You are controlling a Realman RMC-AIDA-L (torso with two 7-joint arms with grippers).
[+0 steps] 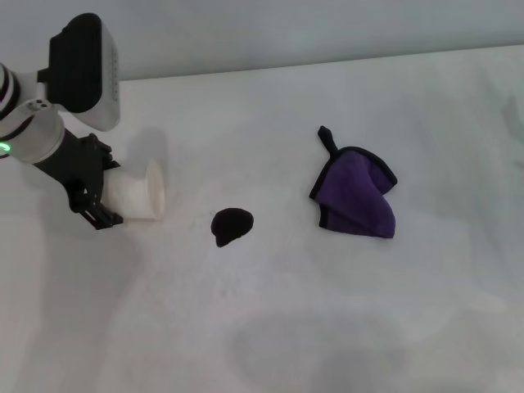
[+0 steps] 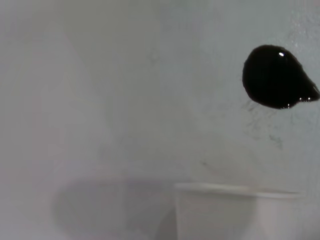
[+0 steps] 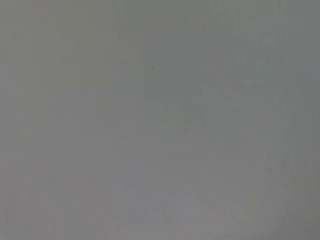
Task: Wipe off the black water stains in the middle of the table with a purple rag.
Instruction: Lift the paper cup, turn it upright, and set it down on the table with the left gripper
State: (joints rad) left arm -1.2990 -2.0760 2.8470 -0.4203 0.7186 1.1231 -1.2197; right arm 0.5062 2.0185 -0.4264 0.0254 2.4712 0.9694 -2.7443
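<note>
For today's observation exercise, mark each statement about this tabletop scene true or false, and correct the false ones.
1. The purple rag lies on top of the black water stain. False: they lie apart, the rag to the stain's right in the head view.
2. The left gripper is open around a white cup. True.
3. The right gripper is holding the rag. False: it is not in view, and the rag lies alone on the table.
4. The cup lies on the stain's left. True.

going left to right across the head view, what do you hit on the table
left gripper open around a white cup → black water stains → purple rag, all on the white table; the right gripper is not in view.
</note>
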